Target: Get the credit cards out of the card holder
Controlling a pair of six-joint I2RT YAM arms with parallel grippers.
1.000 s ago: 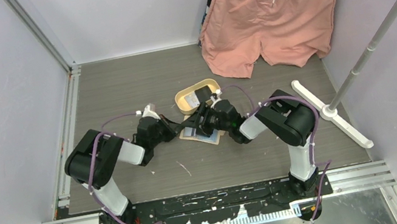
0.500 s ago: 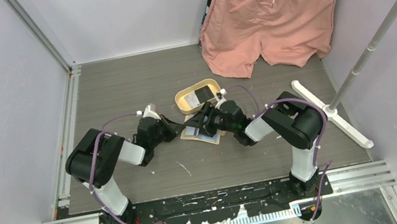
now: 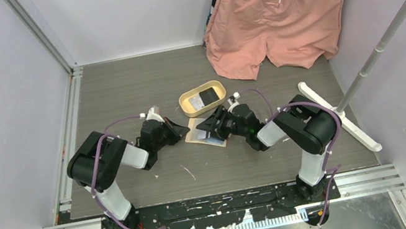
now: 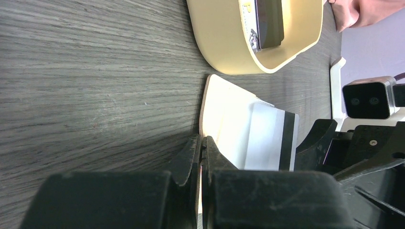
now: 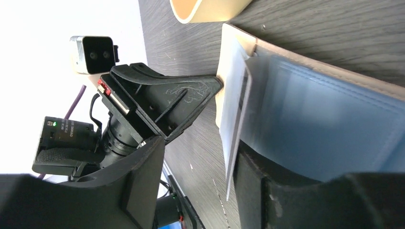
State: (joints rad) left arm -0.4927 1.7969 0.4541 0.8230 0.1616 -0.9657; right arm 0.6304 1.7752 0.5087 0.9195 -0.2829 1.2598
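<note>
Card holder [image 3: 210, 140]: open flat on table [image 3: 121, 91], just beside tray [image 3: 185, 100] (oval, cream).
Credit card [image 4: 272, 138]: pale, dark stripe, partly out of pocket.
Right gripper [image 5: 198, 152]: jaws apart, astride card.
Left gripper [image 4: 200, 143]: closed, tips at holder's edge.

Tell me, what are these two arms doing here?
Two robot arms are emptying an open card holder on the table. The left fingers are shut, tips against the holder's edge. The right fingers stand open around a pale, dark-striped card sticking out of a pocket. A dark card lies in the cream tray.
</note>
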